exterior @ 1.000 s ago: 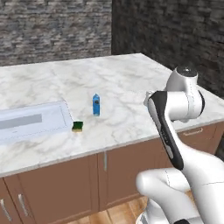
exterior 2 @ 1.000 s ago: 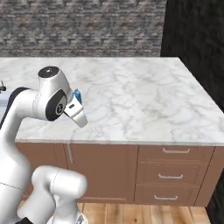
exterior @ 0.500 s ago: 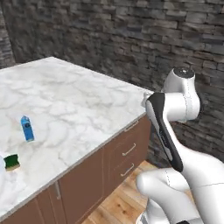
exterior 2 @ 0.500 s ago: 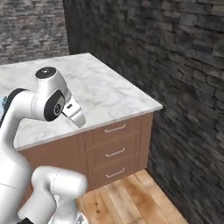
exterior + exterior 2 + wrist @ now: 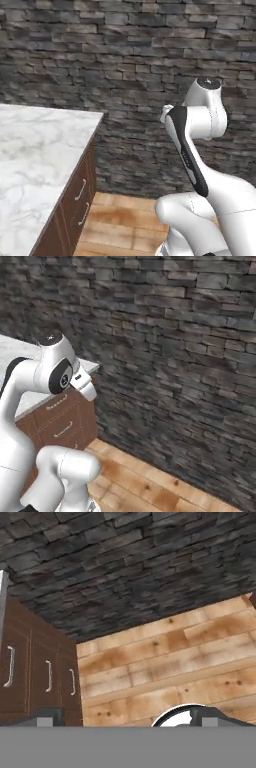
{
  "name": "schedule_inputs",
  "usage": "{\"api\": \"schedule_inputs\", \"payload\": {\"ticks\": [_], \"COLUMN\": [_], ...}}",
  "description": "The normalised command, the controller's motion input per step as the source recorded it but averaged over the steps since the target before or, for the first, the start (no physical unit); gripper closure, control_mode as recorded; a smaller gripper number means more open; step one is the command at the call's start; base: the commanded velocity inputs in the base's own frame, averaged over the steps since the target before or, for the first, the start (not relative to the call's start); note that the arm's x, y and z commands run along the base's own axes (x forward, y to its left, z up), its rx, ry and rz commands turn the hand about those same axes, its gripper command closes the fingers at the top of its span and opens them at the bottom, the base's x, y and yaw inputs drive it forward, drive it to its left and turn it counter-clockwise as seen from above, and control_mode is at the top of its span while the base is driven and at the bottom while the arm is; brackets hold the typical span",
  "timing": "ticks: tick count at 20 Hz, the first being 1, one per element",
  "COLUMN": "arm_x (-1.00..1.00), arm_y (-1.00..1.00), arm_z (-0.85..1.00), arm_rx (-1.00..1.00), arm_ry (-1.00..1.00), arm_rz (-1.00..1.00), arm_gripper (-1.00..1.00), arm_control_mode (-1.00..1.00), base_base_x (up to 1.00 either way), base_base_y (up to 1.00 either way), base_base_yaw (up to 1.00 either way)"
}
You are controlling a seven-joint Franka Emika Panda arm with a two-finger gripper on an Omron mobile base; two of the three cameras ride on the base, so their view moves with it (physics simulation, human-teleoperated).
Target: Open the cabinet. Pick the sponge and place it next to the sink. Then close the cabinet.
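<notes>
The cabinet, the sponge and the sink are out of view. My gripper [image 5: 127,718] is open, its two dark fingertips [image 5: 48,714] standing far apart at the bottom of the hand view with nothing between them. It looks down at a wooden floor [image 5: 175,652] beside brown drawer fronts [image 5: 30,667]. In the right base view the white hand [image 5: 83,385] hangs folded close to the arm, off the corner of the marble counter [image 5: 12,346].
A dark stone wall [image 5: 130,65] stands close ahead in both base views. The end of the marble counter [image 5: 35,165] lies at the left, with low drawers with short handles [image 5: 80,192] under it. Wooden floor [image 5: 150,481] runs between wall and counter.
The base has turned, so the whole scene swung left. The sink and the small things on the counter have left both base views, and the stone wall has come in. The gripper stays open.
</notes>
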Motion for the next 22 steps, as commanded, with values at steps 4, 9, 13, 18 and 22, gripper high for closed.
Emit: {"api": "schedule_inputs", "payload": {"ticks": [4,9,13,18,22], "arm_x": [0.0,0.0,0.0,0.0,0.0], "arm_y": [0.0,0.0,0.0,0.0,0.0], "arm_z": [0.0,0.0,0.0,0.0,0.0], "arm_rx": [0.0,0.0,0.0,0.0,0.0], "arm_ry": [0.0,0.0,0.0,0.0,0.0], "arm_rz": [0.0,0.0,0.0,0.0,0.0], "arm_gripper": [-1.0,-1.0,-1.0,-1.0,-1.0], "arm_control_mode": [1.0,1.0,1.0,1.0,1.0], "base_base_x": [-0.11,-0.11,-0.03,0.0,0.35], "base_base_y": [0.0,0.0,0.35,0.31,0.04], "base_base_yaw": [-0.96,-0.96,-0.79,-0.75,-0.69]}}
